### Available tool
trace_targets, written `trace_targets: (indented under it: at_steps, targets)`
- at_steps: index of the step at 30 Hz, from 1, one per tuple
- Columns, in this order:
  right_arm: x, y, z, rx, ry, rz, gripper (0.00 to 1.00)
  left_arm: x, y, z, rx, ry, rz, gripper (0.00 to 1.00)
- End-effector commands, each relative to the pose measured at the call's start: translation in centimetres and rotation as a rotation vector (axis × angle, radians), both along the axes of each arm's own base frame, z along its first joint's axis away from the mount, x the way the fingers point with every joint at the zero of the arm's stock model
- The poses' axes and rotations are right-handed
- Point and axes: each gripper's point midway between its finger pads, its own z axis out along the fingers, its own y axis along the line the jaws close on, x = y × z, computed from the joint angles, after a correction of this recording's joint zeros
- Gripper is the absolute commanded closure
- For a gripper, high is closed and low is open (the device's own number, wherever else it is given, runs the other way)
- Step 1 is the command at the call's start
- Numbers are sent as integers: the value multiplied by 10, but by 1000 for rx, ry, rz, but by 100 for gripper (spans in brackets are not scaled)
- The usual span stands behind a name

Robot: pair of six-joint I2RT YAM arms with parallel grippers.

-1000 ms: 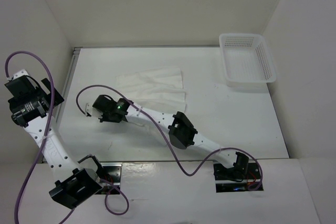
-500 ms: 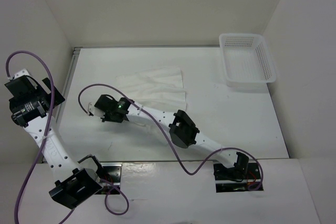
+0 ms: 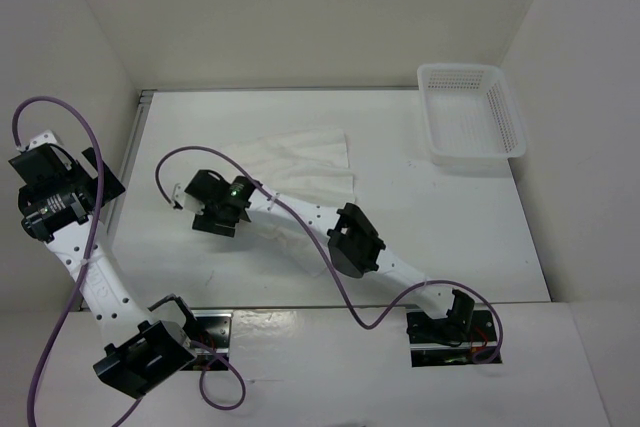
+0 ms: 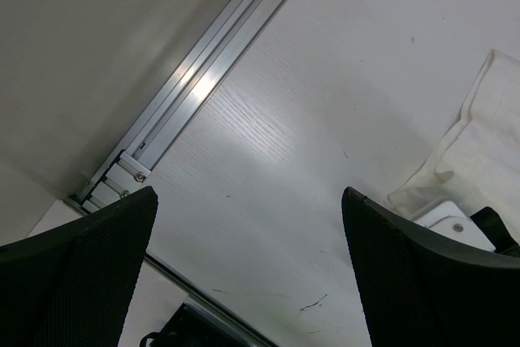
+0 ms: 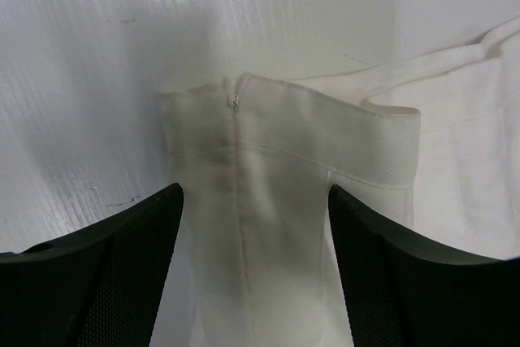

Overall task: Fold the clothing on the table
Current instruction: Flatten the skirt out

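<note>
Clothing: white and thin, lying flat in overlapping layers on the table, left of centre and toward the far side. Faint lengthwise creases run through it.
Waistband: here it is up close, a stitched band at the clothing's near-left end, with a zip at its top edge and a seam running down from it.
Right pincer: fingers well apart, straddling the waistband with the seam between them. Nothing is clamped. I cannot tell whether the tips press on the cloth.
Right arm: stretched on a diagonal from the near right base across to the clothing's near-left end.
Left pincer: fingers spread wide and holding nothing, hanging over bare table beside the rail at the left edge. A corner of the clothing shows at the right of its view.
Basket: far right corner, well apart from the clothing.
Hidden: from above, the right arm covers the clothing's near-left part and the wrist hides the fingertips. Both wrist views cut the fingers off at the bottom. White cloth on white table blurs the outline.
</note>
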Motion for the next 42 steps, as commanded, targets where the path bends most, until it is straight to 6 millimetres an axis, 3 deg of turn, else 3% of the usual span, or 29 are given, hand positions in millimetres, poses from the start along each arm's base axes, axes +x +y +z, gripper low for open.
trace_targets:
  at_steps: [1, 8, 12, 21, 31, 42]
  targets:
    - [-4, 3, 30, 55, 0, 0, 23, 3, 2, 9, 28, -29, -17, 0]
    - [-24, 11, 3, 18, 35, 40, 22, 3, 0, 11, 30, -39, -25, 0]
    - [-24, 10, -14, -5, 44, 39, 22, 2, 0, 11, 36, -35, -30, 0]
    - [-23, 12, -18, -5, 44, 39, 22, 4, -1, 9, 25, -32, -37, 0]
    - [-22, 18, -8, 21, 34, 54, 22, 4, -1, 9, 25, -32, -37, 0]
    - [-8, 4, -24, 22, 142, 46, 23, 6, -3, 9, 17, -39, -52, 0]
